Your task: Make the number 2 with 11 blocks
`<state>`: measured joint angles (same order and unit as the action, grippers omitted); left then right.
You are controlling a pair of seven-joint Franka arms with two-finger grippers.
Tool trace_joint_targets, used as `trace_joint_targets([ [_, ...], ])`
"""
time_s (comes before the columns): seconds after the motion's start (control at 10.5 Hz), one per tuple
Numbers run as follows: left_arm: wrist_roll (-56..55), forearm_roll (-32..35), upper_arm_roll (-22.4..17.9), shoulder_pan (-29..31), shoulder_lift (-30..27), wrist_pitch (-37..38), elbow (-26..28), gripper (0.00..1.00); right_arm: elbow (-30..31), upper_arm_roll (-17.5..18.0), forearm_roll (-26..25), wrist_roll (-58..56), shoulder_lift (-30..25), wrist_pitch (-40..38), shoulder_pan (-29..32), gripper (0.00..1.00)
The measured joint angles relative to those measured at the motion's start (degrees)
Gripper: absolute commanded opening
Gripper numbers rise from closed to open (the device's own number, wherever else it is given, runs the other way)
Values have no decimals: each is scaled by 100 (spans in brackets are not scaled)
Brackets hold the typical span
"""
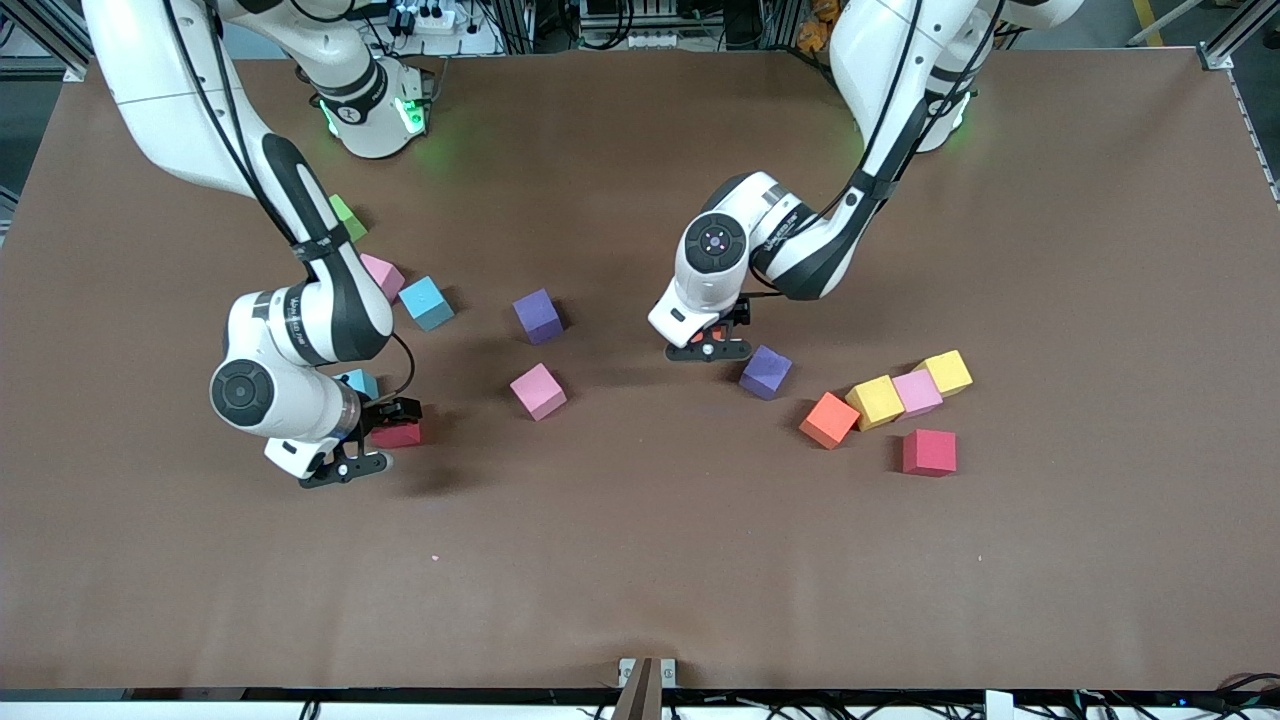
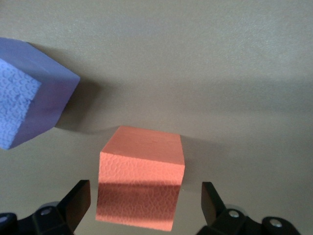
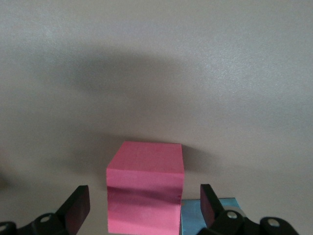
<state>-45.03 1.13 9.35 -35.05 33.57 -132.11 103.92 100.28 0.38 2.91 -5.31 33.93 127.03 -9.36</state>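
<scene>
Blocks lie scattered on the brown table (image 1: pixel 640 560), no digit formed. Right claw (image 3: pixel 143 205) stands wide, low around a red block (image 3: pixel 145 188), with a light blue block (image 1: pixel 358 382) touching it. Left claw (image 2: pixel 145 200) stands wide around an orange block (image 2: pixel 141 183), a purple block (image 2: pixel 29 110) just beside.

Brown table (image 1: pixel 640 560); scattered coloured blocks (image 1: pixel 538 390)

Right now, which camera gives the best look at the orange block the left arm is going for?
The left wrist view: the orange block fills the space between the open left pincer's fingers, apart from both. The front view shows only a sliver under that pincer. The right wrist view doesn't show it.
</scene>
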Motion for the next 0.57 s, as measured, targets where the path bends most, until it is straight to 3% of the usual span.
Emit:
trace_joint_targets([
  [0.1, 6, 3, -1, 0, 27, -26, 0, 96, 1, -2, -93, 23, 0, 36, -1, 100],
  [0.19, 12, 21, -3, 0, 37, -38, 0, 81, 3, -7, -130, 33, 0, 73, -1, 100],
  [0.38, 16, 187, -4, 0, 60, -40, -1, 24, 35, -9, -153, 111, 3, 82, -1, 100],
  [0.48, 38, 263, -4, -2, 81, -41, -1, 3, 101, -9, -158, 272, 3, 124, -1, 100],
  [0.57, 94, 270, -3, -4, 89, -42, -5, 0, 171, -6, -162, 427, 5, 194, -2, 100],
])
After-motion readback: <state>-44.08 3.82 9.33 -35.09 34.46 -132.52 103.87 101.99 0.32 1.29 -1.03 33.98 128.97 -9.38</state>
